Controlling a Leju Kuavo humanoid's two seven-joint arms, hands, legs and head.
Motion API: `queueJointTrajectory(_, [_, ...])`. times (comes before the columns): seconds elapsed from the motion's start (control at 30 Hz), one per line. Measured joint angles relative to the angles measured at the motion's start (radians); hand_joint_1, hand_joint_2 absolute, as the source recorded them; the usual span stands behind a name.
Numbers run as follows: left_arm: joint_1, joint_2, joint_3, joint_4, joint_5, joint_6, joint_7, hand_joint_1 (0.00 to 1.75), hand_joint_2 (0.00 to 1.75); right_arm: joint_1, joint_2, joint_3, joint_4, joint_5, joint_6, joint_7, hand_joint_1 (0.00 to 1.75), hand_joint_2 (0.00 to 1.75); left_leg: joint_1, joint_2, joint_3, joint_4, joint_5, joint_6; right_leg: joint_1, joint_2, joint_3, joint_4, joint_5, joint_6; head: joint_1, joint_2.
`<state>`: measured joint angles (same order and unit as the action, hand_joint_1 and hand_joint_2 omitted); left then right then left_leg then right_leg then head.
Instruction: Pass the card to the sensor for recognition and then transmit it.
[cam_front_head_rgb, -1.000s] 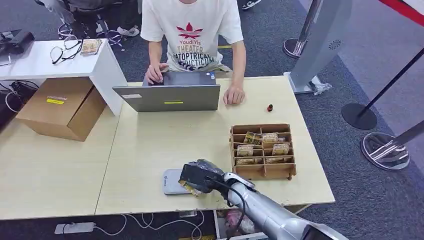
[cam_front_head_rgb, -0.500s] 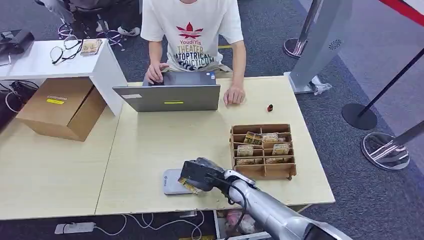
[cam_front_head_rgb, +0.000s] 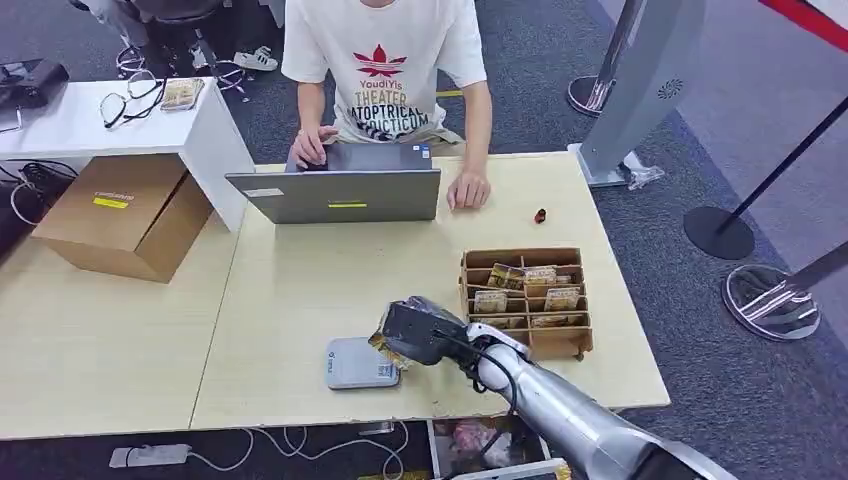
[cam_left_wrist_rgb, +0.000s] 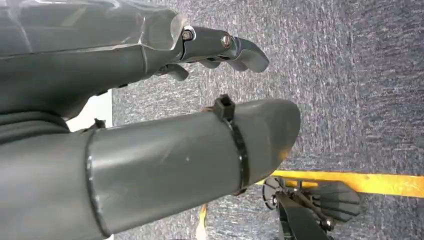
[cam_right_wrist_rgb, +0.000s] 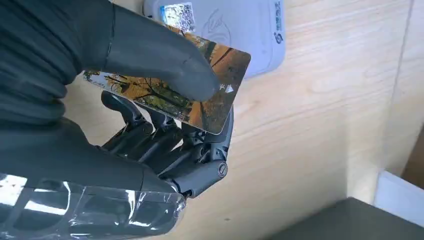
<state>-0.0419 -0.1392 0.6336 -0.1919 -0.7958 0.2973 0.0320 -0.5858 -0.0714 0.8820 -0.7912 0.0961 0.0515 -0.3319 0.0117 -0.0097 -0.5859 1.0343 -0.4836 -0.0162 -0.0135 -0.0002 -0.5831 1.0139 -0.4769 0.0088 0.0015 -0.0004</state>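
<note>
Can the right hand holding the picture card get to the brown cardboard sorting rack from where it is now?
Probably yes: the right hand with the card sits beside the rack, only bare tabletop between.

A person (cam_front_head_rgb: 385, 70) in a white printed T-shirt sits at top centre, hands at a grey laptop (cam_front_head_rgb: 335, 193) on the light wooden table (cam_front_head_rgb: 300, 290). A small dark object (cam_front_head_rgb: 540, 215) lies to the right of the laptop. At upper left, glasses (cam_front_head_rgb: 125, 103) rest on a white desk (cam_front_head_rgb: 70, 125), with a cardboard box (cam_front_head_rgb: 125, 215) below it. Stanchion bases (cam_front_head_rgb: 770, 300) stand on grey carpet at right.
</note>
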Motion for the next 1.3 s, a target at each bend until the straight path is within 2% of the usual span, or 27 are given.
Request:
queueJointTrajectory(0.17, [0.0,0.014,0.0,0.003,-0.002,-0.038,0.009,0.0,0.0,0.005,-0.02,-0.035,-0.078,-0.024,-0.007,-0.003,1.75,1.75,0.0,0.0,0.0,0.0,0.0,0.0,0.0,0.0,0.0,0.0,0.0,0.0,0.0,0.0])
queueJointTrajectory(0.63, [0.003,0.03,0.002,0.005,-0.002,-0.047,0.0,0.0,0.0,0.009,-0.038,-0.196,-0.35,0.0,-0.096,0.027,1.75,1.75,0.0,0.0,0.0,0.0,0.0,0.0,0.0,0.0,0.0,0.0,0.0,0.0,0.0,0.0])
queueJointTrajectory(0.97, [0.002,0.031,0.002,0.005,-0.016,-0.048,0.0,0.0,0.0,-0.03,-0.038,-0.3,-0.378,0.055,-0.148,0.057,1.75,1.75,0.0,0.0,0.0,0.0,0.0,0.0,0.0,0.0,0.0,0.0,0.0,0.0,0.0,0.0])
queueJointTrajectory(1.3, [0.0,0.031,0.002,0.005,-0.022,-0.048,0.002,0.0,0.0,-0.045,-0.037,-0.323,-0.37,0.088,-0.166,0.071,1.75,1.75,0.0,0.0,0.0,0.0,0.0,0.0,0.0,0.0,0.0,0.0,0.0,0.0,0.0,0.0])
